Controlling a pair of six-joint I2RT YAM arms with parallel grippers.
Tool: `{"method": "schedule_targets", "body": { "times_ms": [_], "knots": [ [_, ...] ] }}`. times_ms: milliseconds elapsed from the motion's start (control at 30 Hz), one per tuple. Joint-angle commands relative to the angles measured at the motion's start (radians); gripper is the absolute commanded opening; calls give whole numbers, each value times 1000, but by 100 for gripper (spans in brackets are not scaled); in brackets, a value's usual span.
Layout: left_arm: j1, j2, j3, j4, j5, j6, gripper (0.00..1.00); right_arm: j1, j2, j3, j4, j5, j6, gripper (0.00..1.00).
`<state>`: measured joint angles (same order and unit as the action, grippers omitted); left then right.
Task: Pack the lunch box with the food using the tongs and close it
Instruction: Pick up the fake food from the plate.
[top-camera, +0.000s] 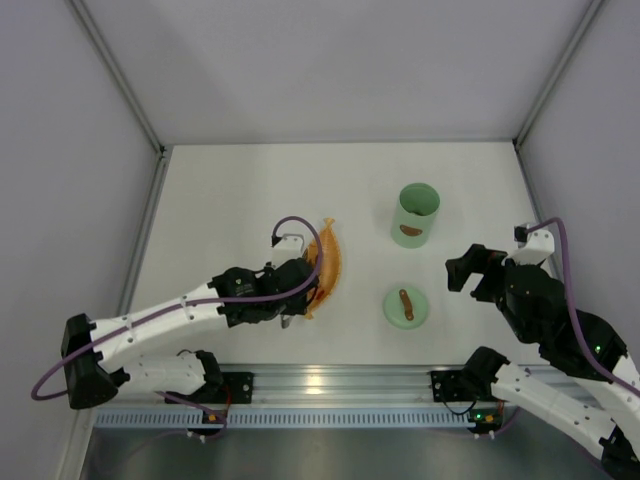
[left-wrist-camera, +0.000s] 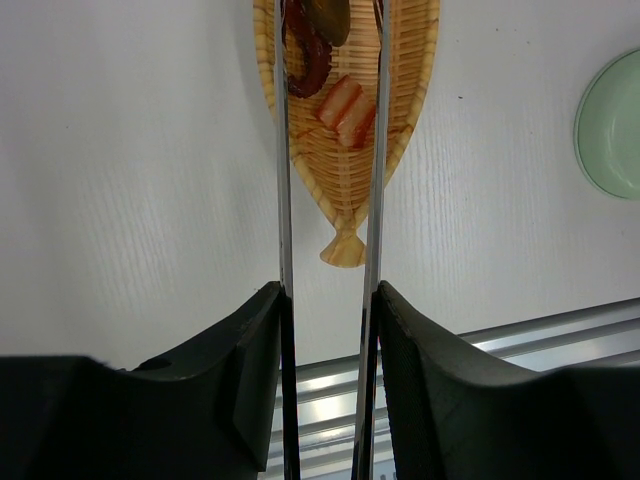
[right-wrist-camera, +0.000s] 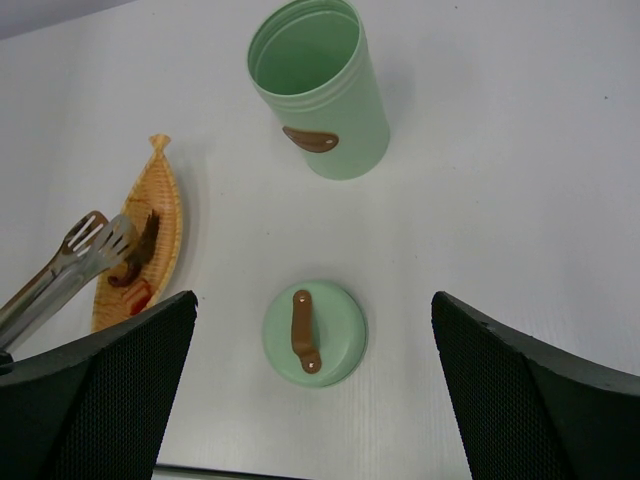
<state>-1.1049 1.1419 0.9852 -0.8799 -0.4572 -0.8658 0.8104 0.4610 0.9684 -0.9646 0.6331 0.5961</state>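
White table (top-camera: 230, 190), grey walls (top-camera: 330, 60), left claw (left-wrist-camera: 328, 300) gripping tongs (left-wrist-camera: 283, 200) over orange tray (left-wrist-camera: 412, 60), right claw (right-wrist-camera: 312, 305) spread wide

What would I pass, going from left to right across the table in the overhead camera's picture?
left gripper, clamped on the tongs → orange tray → lunch box → right gripper, open. The green lid lies in line with the lunch box, so it is left out.
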Motion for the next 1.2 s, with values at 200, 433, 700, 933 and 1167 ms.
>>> {"method": "schedule_targets", "body": {
  "times_ms": [200, 433, 700, 933, 1167],
  "knots": [
    [0, 21, -3, 58, -5, 7, 46, 10, -12, -7, 21, 5, 8, 100],
    [0, 30, -3, 64, 3, 7, 46, 10, -15, -5, 15, 8, 7, 100],
    [0, 38, 1, 79, 17, 19, 46, 10, -15, -4, 12, 14, 7, 99],
    [0, 56, 7, 75, 26, 25, 46, 12, -15, -2, 12, 17, 5, 99],
    [0, 68, 10, 78, 29, 25, 43, 10, -18, -2, 9, 19, 4, 100]
  ]
}}
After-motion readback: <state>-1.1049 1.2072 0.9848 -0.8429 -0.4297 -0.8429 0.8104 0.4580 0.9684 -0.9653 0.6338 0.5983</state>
